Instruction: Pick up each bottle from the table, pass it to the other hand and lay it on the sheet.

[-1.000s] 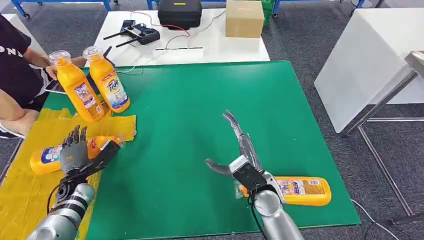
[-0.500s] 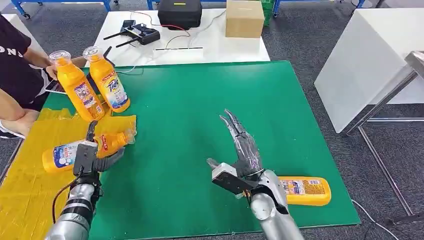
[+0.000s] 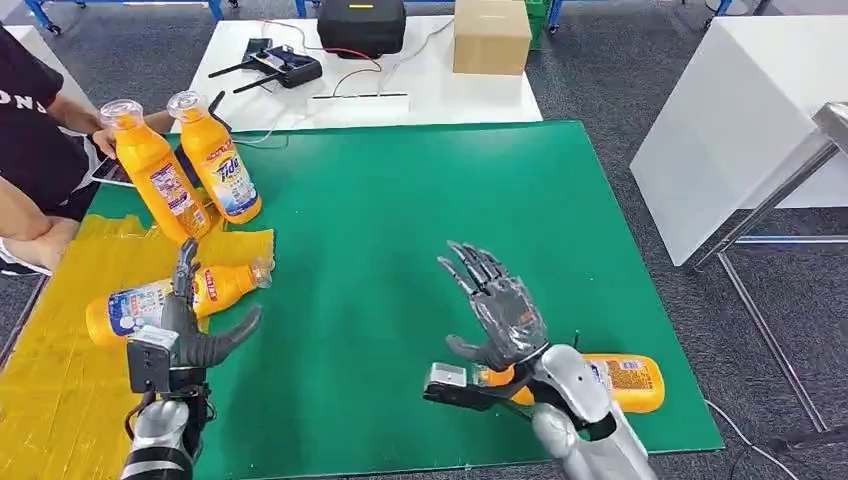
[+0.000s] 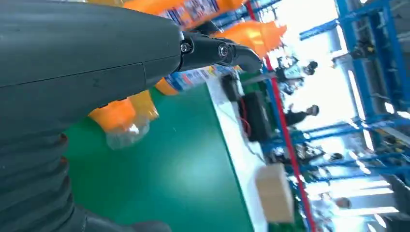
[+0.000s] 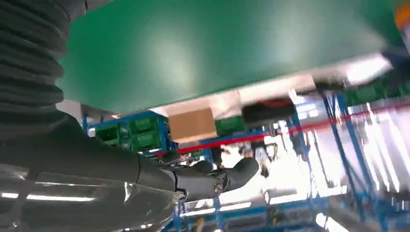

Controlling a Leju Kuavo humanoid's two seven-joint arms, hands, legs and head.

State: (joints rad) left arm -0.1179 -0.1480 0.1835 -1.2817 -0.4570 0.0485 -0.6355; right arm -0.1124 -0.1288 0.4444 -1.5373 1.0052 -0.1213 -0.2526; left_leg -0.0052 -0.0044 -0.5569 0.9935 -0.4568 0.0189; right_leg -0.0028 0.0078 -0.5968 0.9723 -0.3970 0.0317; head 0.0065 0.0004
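The left robot hand [image 3: 190, 335] hangs empty with fingers spread, just in front of an orange plastic bottle [image 3: 165, 299] lying on the crinkled yellow sheet [image 3: 60, 380], not touching it. The right robot hand [image 3: 500, 310] is also spread wide and holds nothing, raised above the green table [image 3: 400, 220]. Just behind its wrist, a second orange bottle [image 3: 625, 380] lies on the table near the front edge.

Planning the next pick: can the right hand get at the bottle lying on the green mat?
Probably yes: the right hand is open and empty, right beside the lying bottle, with nothing between.
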